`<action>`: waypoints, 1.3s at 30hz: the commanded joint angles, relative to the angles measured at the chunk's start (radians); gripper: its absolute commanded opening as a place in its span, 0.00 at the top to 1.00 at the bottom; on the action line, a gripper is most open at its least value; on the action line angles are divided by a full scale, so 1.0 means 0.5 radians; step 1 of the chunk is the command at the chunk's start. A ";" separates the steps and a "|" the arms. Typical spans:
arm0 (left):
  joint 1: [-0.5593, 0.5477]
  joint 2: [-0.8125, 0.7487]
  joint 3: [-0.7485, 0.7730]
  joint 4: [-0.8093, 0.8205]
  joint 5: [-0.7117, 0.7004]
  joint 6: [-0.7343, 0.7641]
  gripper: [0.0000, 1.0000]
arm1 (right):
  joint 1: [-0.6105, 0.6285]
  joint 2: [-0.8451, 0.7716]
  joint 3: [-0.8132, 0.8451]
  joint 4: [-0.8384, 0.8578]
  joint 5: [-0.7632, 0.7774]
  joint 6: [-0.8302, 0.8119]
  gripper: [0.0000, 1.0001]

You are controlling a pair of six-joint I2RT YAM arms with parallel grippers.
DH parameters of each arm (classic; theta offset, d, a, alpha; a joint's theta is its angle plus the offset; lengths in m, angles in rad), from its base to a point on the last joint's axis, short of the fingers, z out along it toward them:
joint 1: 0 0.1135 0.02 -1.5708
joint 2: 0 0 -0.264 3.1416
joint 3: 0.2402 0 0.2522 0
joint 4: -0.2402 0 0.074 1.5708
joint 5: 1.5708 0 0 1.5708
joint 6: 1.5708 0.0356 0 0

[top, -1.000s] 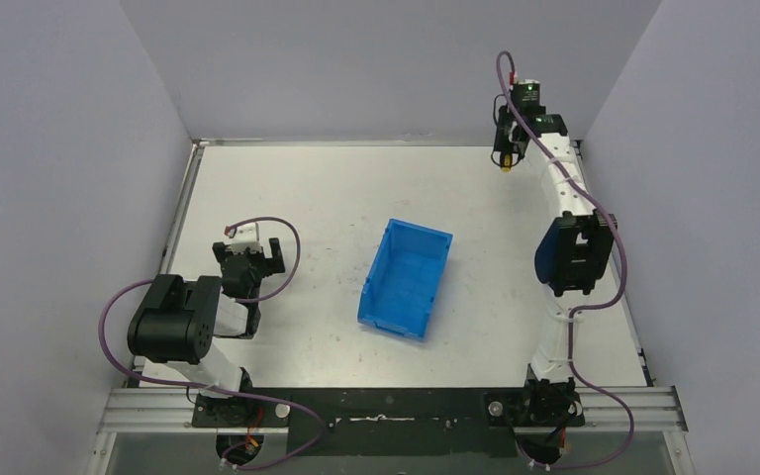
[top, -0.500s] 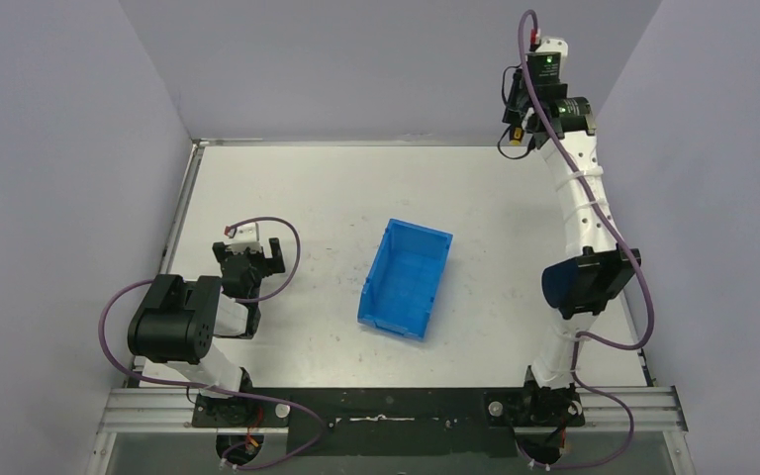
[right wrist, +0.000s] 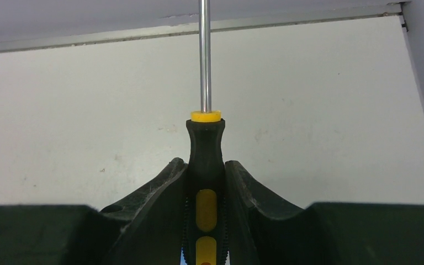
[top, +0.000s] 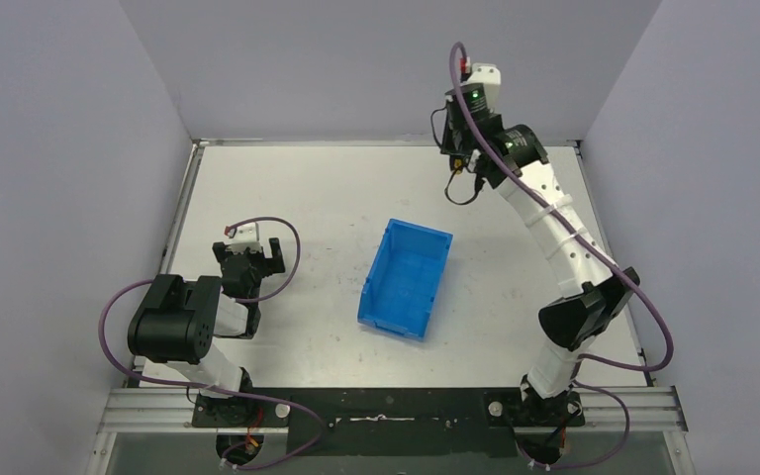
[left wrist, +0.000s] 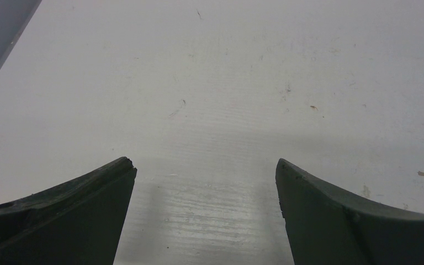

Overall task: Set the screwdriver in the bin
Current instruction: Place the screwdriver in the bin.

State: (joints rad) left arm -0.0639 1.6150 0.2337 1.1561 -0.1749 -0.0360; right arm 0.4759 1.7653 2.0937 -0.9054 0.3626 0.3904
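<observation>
Where pale walls (top: 356, 59) enclose it, scuffed white table (top: 297, 188), blue bin (top: 421, 230) mid-surface.

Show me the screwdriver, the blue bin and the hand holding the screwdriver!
screwdriver (right wrist: 205, 138): right wrist view, on the black handle.
bin (top: 408, 282): top view, on its bare floor.
right hand (right wrist: 205, 165): right wrist view, midway between its fingertips.

Text on screwdriver (right wrist: 206, 165): none legible, right wrist view.
Text on bin (top: 408, 282): none legible.
Text on desk (top: 307, 198): none legible.
Brands, numbers, signs elsewhere: none can be read.
</observation>
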 commanded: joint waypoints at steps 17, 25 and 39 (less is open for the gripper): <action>-0.003 -0.008 0.042 0.106 0.000 0.013 0.03 | 0.793 -0.435 -1.122 0.528 0.407 0.531 0.98; -0.002 -0.007 0.042 0.106 0.000 0.013 0.03 | 0.921 -0.493 -1.577 0.759 0.410 0.761 0.99; -0.004 -0.006 0.042 0.108 0.000 0.013 0.03 | 1.062 -0.360 -1.978 0.979 0.430 0.941 1.00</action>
State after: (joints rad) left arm -0.0639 1.6150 0.2340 1.1561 -0.1749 -0.0360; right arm 0.9958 1.5742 1.1313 -0.5053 0.5354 0.8204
